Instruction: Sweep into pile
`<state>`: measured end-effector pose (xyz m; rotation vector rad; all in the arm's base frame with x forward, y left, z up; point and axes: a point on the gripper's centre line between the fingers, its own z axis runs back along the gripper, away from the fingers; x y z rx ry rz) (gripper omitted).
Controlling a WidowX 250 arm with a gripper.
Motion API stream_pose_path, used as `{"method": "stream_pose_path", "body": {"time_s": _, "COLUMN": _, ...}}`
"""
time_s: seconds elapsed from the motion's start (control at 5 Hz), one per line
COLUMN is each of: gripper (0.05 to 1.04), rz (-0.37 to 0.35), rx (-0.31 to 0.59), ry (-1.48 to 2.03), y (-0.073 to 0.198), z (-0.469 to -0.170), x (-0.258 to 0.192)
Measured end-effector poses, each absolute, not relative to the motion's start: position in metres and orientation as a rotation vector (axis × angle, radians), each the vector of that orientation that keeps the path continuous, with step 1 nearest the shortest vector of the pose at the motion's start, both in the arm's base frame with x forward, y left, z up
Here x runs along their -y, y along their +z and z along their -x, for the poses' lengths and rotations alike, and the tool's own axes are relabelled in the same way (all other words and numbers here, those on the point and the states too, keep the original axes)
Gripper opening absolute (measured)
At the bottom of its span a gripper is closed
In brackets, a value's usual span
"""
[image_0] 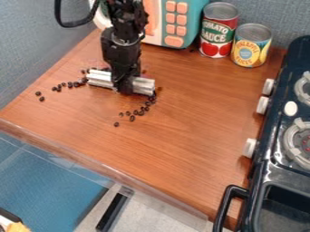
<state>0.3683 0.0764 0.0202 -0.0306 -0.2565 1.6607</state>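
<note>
Toy microwave of teal plastic with orange buttons [193,19] taken as reference for all positions. The black two-finger gripper [124,87] hangs down in front of the microwave, low over the brown wood-grain counter [194,122]. Fingers: clenched around the middle of a long silver bar [144,86], which sticks out on either side of them and lies low at the counter.

Small, dark, round beans [140,113] are on the counter in front of the microwave, spread in two loose trails, not one heap. One trail leads from the bar's left end, farther to the left of the microwave; two beans sit apart at its outer end. The other starts at the bar's right end and curves away from the microwave, towards the camera, with a single bean at its tip. A few more beans lie at the bar's microwave side.

Just right of the microwave: red tin can with tomatoes pictured [216,36], then a shorter yellow-and-blue tin can [250,49], both upright. Farther right and forward of it: black toy stove with white knobs [270,145].
</note>
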Motion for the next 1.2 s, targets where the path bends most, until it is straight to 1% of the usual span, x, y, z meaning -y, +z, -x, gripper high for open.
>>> {"method": "stream_pose_path", "body": {"time_s": 0.2, "gripper": 0.393, "rz": 0.039, "rx": 0.255, "ry": 1.671, "y": 0.022, "z": -0.370, "x": -0.076}}
{"method": "stream_pose_path", "body": {"time_s": 0.4, "gripper": 0.393, "rz": 0.066, "rx": 0.256, "ry": 1.672, "y": 0.031, "z": -0.371, "x": -0.073}}
{"method": "stream_pose_path", "body": {"time_s": 0.6, "gripper": 0.393, "rz": 0.153, "rx": 0.308, "ry": 1.659, "y": 0.070, "z": -0.371, "x": -0.068}}
{"method": "stream_pose_path", "body": {"time_s": 0.8, "gripper": 0.393, "rz": 0.240, "rx": 0.317, "ry": 1.573, "y": 0.100, "z": -0.351, "x": -0.055}}
{"method": "stream_pose_path", "body": {"time_s": 1.0, "gripper": 0.393, "rz": 0.219, "rx": 0.285, "ry": 1.517, "y": 0.093, "z": -0.315, "x": -0.043}}
{"method": "stream_pose_path", "body": {"time_s": 1.2, "gripper": 0.392, "rz": 0.150, "rx": 0.190, "ry": 1.466, "y": 0.062, "z": -0.273, "x": -0.026}}
